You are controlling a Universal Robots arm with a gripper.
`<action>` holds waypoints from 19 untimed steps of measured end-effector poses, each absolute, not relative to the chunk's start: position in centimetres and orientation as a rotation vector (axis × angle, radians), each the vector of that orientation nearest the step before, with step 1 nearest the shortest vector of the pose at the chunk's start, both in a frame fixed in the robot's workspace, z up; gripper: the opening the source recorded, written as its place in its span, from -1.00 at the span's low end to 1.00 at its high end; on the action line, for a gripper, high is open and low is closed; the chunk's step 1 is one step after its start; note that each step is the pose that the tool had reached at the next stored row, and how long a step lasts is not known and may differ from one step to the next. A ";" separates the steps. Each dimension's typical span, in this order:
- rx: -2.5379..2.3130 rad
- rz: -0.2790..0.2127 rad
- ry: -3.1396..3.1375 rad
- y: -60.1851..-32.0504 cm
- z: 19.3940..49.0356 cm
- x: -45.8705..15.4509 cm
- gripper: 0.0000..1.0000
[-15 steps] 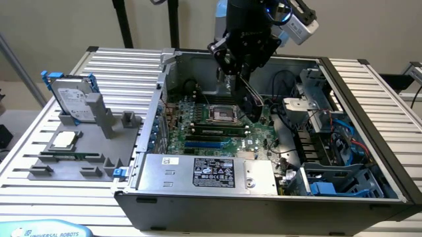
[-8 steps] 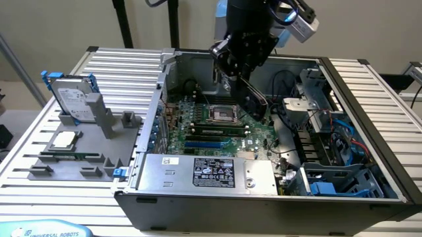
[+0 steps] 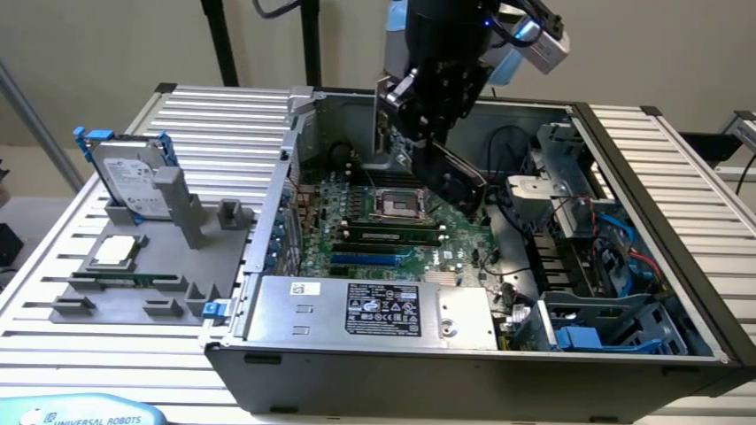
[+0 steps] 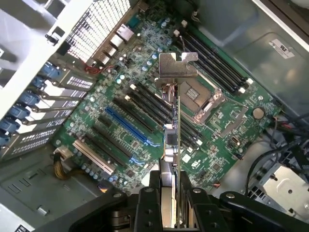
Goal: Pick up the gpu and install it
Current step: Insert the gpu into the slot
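My gripper (image 3: 416,111) hangs over the open computer case (image 3: 661,257), above the far part of the motherboard (image 3: 455,237). It is shut on the gpu (image 4: 176,121), a thin card seen edge-on in the wrist view, running away from the fingers (image 4: 153,195) to its silver metal bracket (image 4: 177,65). The card is held in the air above the motherboard (image 4: 96,104), over the memory slots beside the blue expansion slot (image 4: 126,126). In the exterior view the gpu (image 3: 381,119) shows as a thin upright strip beside the gripper.
A grey fixture (image 3: 130,297) on the table at the exterior view's left holds a silver hard drive with blue rails (image 3: 127,177), a square chip (image 3: 116,251) and a narrow memory stick (image 3: 124,279). Inside the case are the power supply (image 3: 372,310), cables (image 3: 614,239) and the processor socket (image 4: 198,96).
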State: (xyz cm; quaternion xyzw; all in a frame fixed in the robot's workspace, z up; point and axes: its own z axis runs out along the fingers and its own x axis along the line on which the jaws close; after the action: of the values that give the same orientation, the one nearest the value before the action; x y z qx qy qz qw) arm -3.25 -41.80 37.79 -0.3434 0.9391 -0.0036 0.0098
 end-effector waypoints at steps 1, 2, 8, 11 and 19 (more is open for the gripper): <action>-1.101 -0.011 2.921 -41.8 37.8 -3.3 -0.47; -1.127 -0.011 2.911 -41.8 37.7 -3.3 -0.47; -1.283 -0.009 2.846 -41.8 37.5 -3.3 -0.47; -1.361 -0.008 2.809 -41.8 37.4 -3.3 -0.47; -1.561 -0.006 2.703 -41.8 36.8 -3.3 -0.47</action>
State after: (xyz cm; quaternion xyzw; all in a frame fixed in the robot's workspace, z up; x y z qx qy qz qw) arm -3.25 -41.80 36.82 -0.5000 0.8660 -0.0019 0.0103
